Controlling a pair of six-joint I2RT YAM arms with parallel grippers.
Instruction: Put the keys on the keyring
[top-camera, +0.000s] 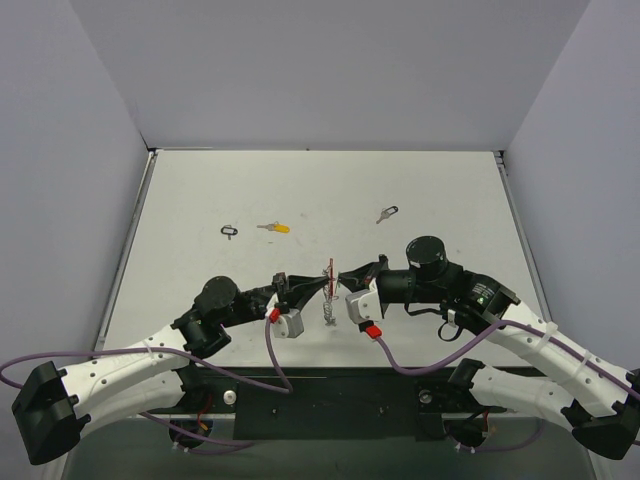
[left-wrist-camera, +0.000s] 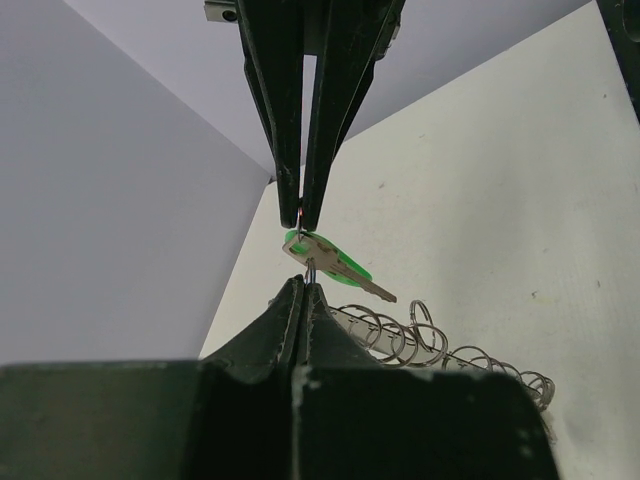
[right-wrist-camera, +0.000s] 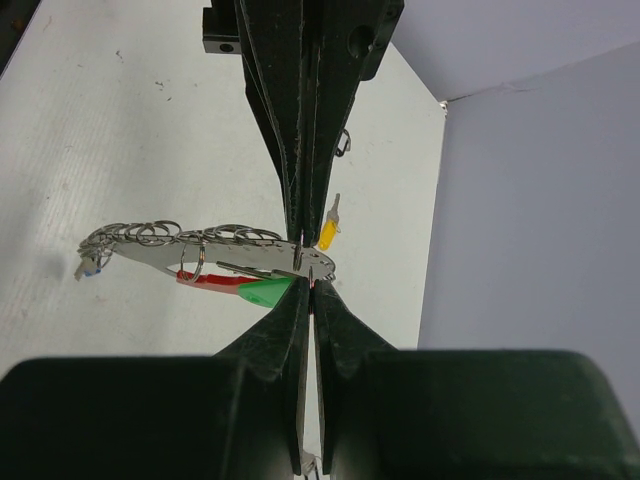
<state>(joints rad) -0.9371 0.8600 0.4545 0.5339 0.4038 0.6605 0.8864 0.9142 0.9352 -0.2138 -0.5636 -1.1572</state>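
The keyring (right-wrist-camera: 230, 257) hangs between my two end effectors, lifted off the tabletop (top-camera: 440, 180). One end of it sits exactly where my tips meet. Its long axis goes away from there: the silver coils run out to one side of the tips and sink toward the tabletop, with the red piece (right-wrist-camera: 205, 282) just under the metal. The green key (left-wrist-camera: 325, 258) is right at the tips, and a thin ring passes through its head. I judge it is already threaded, but the wire is too fine to be sure.

My left end effector (left-wrist-camera: 302, 288) is fully closed, clamped on this end of the keyring. My right end effector (right-wrist-camera: 310, 288) is fully closed too and pinches the green key from the opposite side, so the two pairs of tips stand nose to nose, almost touching. The exact spot each one grips is hard to see.

The other keys lie flat on the tabletop, beyond the tips. The yellow key (top-camera: 275, 228) is ahead of my left end effector, its length lying across my reach, so the left arm is nearer to it. The dark-headed key (top-camera: 387, 214) is ahead of my right end effector and lies on a diagonal, so the right arm is nearer there. A small black loop (top-camera: 230, 231) lies near the yellow key, on the side away from my tips.

To fetch the next key, I think one end effector must let go while the other holds the keyring.
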